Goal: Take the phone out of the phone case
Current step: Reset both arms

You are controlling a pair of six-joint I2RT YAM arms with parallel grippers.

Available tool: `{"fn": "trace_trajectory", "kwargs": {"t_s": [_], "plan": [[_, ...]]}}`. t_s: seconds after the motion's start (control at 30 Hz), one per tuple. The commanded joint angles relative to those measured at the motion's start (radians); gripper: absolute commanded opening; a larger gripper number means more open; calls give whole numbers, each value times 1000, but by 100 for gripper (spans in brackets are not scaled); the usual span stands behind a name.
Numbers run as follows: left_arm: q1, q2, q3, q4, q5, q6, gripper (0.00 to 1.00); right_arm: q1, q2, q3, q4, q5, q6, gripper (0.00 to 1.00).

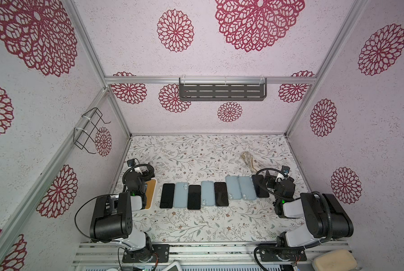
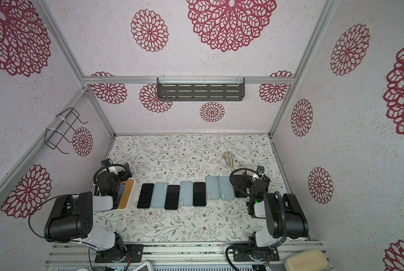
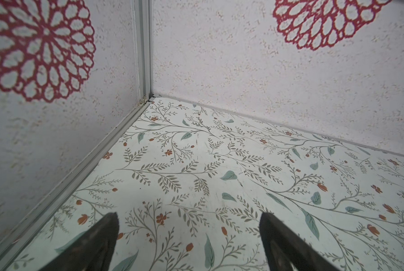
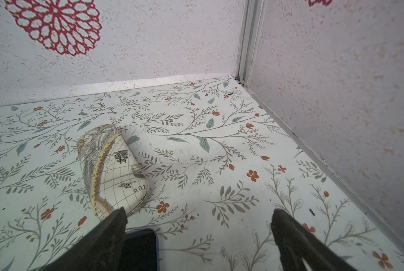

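A row of several phones lies across the floral table in both top views: dark screens facing up [image 1: 167, 196] alternate with light blue backs [image 1: 181, 195]. The rightmost dark phone [image 1: 262, 191] shows a bluish phone case rim in the right wrist view [image 4: 139, 251]. My right gripper [image 4: 199, 211] hovers open just past that phone's far end [image 1: 268, 179], nothing between its fingers. At the row's left end my left gripper [image 3: 189, 214] is open too, over bare table beyond a tray [image 1: 147, 174].
A wood-topped white tray [image 1: 151, 192] sits under the left arm. A map-print glasses case [image 4: 111, 171] lies behind the right gripper [image 1: 248, 159]. Walls enclose three sides, with a grey shelf [image 1: 222, 91] at the back and a wire rack [image 1: 90, 131] on the left.
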Motion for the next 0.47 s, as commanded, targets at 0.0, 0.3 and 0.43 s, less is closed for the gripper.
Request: {"fn": "trace_trajectory", "kwargs": {"t_s": [0.0, 0.3, 0.43], "plan": [[-6, 1, 12, -12, -8, 21, 97, 9, 2, 8, 52, 24, -15, 99], [-6, 1, 10, -7, -10, 22, 97, 9, 4, 14, 42, 27, -14, 99], [-6, -1, 0, 10, -3, 25, 97, 10, 3, 8, 55, 27, -17, 99]]}}
